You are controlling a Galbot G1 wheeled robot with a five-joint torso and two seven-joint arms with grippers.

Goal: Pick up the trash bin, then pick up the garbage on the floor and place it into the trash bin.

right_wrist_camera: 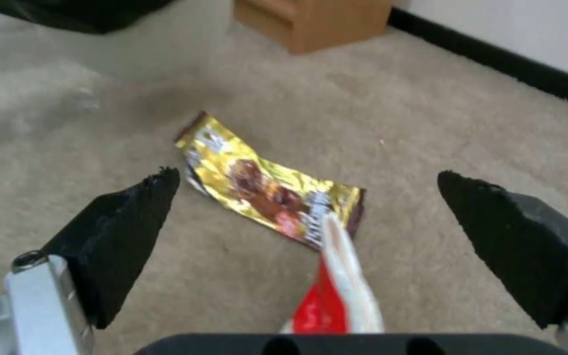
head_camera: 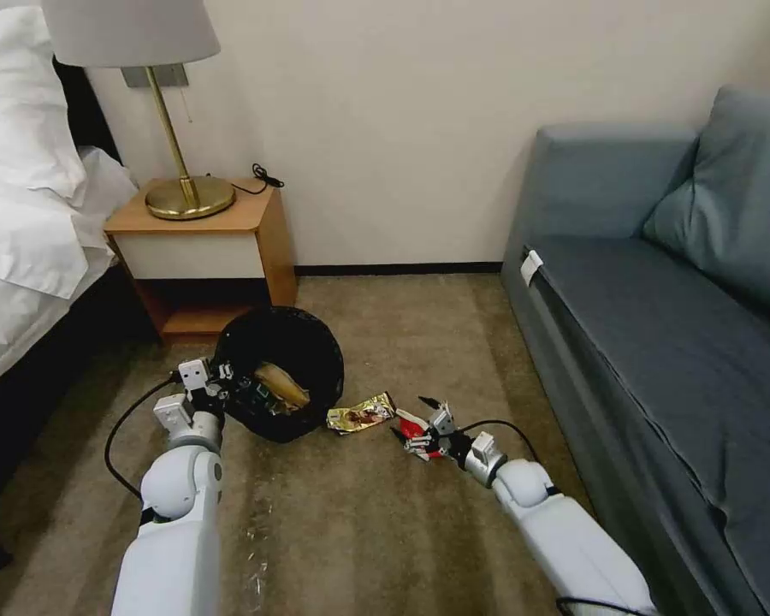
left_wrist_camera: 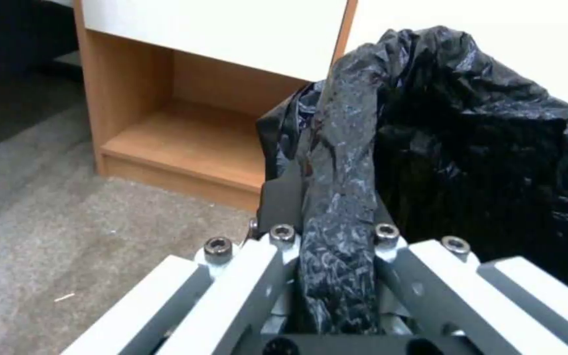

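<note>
Head view: the left gripper (head_camera: 222,381) is clamped on the bag-lined rim of the trash bin (head_camera: 282,368), which sits tilted on the carpet (head_camera: 385,513) with a brown paper piece (head_camera: 281,385) inside it. At the bin's 4 o'clock lies the gold wrapper (head_camera: 361,414). Just beyond it, at 3 o'clock, the right gripper (head_camera: 419,421) hangs with its fingers (right_wrist_camera: 123,231) spread wide around the red-and-white carton (right_wrist_camera: 337,291).

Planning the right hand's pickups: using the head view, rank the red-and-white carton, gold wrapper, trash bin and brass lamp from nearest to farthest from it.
1. Crushed red-and-white carton, between the open right hand's fingers.
2. Shiny gold snack wrapper, just leftward.
3. Black-bagged round trash bin, farther left.
4. Brass lamp, on the nightstand behind.
</note>
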